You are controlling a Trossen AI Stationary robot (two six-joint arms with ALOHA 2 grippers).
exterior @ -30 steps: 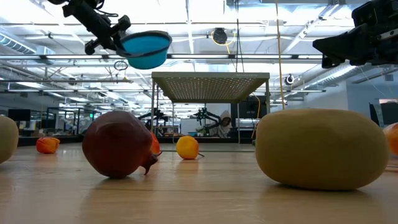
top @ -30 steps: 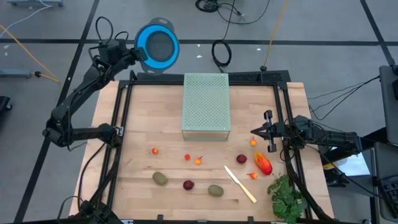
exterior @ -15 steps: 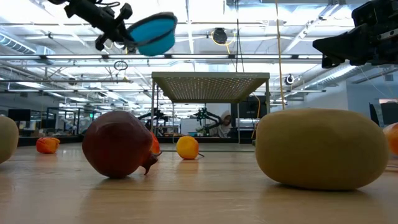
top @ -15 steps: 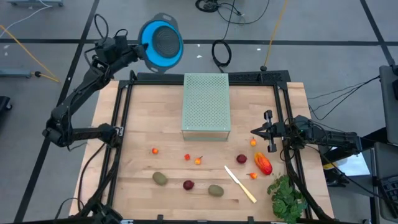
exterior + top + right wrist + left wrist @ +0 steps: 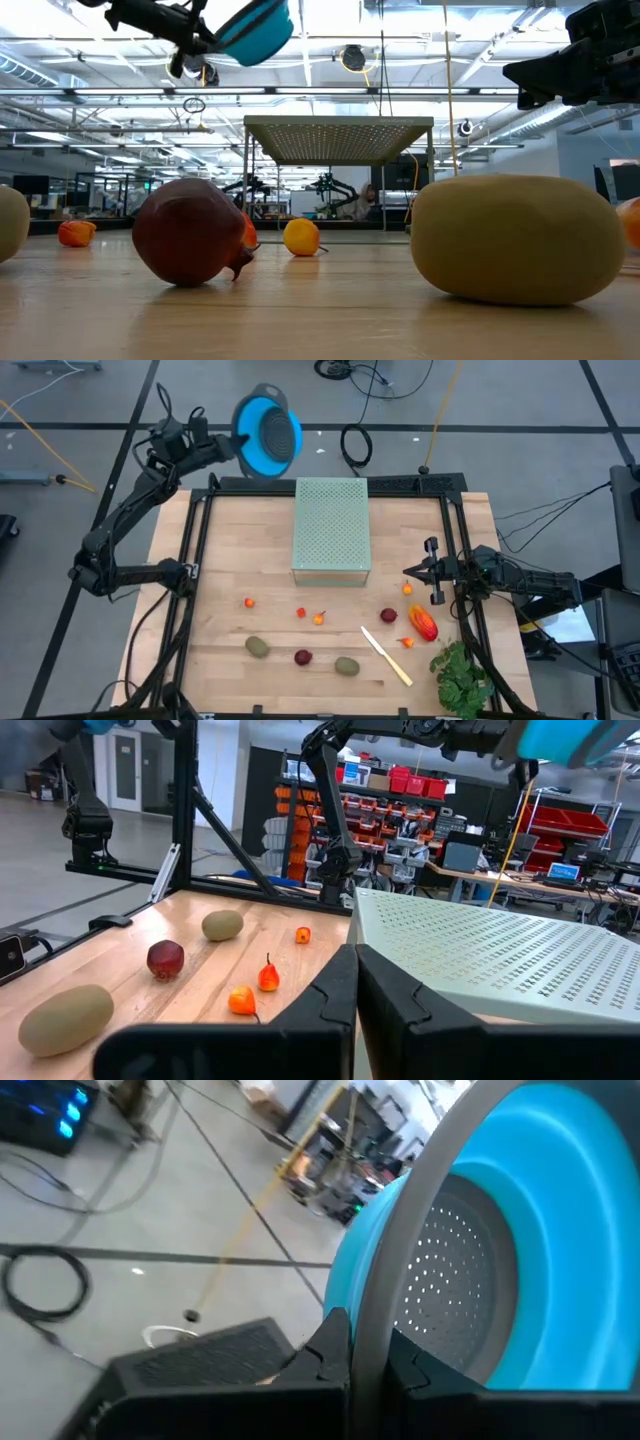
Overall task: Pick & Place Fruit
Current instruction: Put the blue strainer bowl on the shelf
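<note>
My left gripper [image 5: 230,446] is shut on a blue colander [image 5: 268,432] with a grey rim, held high beyond the table's far left corner; the low view shows the colander [image 5: 258,28] up at the top. The fruit lies on the near half of the table: a red-orange oval [image 5: 424,624], two kiwi-like ovals [image 5: 258,647] [image 5: 347,666], two dark red balls [image 5: 303,657] [image 5: 388,616] and several tiny orange bits [image 5: 319,619]. My right gripper [image 5: 415,572] hovers shut at the table's right side, holding nothing. My left gripper pinches the colander's grey rim [image 5: 368,1315] between its two fingers, one finger [image 5: 335,1355] on the blue outer wall and one inside the perforated bowl. The fingers come at it about level from the left. The colander hangs clear of everything, tipped up toward its edge.
A pale green perforated box [image 5: 331,530] stands at the middle of the table's far half. A cream knife [image 5: 386,656] and a green leafy bunch [image 5: 462,678] lie near the front right. A black frame [image 5: 330,484] runs around the tabletop.
My left gripper has turned at the wrist and risen slightly, staying shut on the colander. The colander has swung up and a little toward the table's right, tipping from nearly open-side-up to standing more on its edge.
</note>
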